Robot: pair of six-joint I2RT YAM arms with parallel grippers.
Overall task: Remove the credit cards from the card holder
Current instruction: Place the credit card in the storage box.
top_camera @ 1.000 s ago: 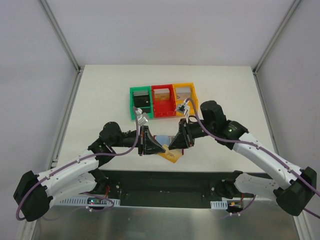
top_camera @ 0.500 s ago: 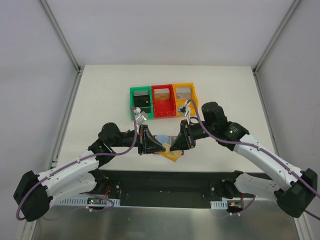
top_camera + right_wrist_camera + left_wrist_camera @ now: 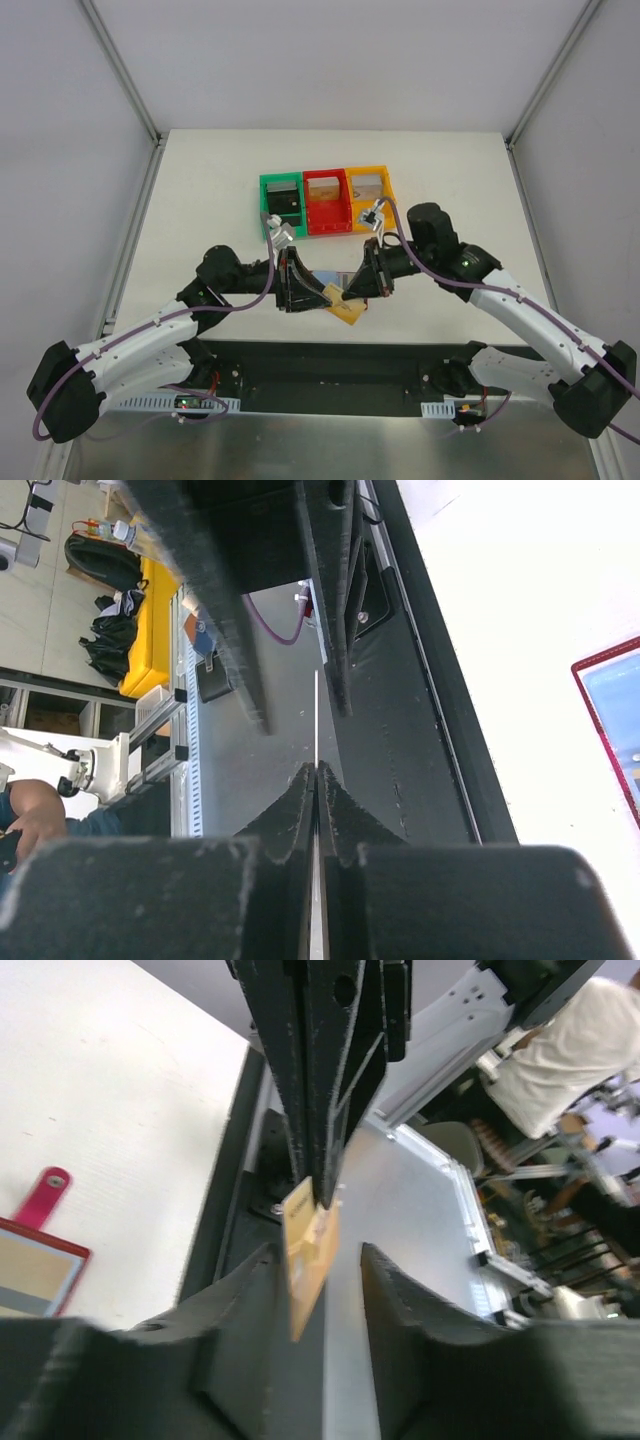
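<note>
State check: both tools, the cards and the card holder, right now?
Thin tan rectangular card: held in the air.
Right tool: shut on that card.
Left tool: open, fingers either side of it.
Small dark red leather-like card holder: open on white table, pale blue-grey card inside.

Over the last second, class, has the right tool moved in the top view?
Yes, slightly. The right tool, shut on a credit card, has drifted right: its wrist now sits nearer the orange bin's right corner.
</note>
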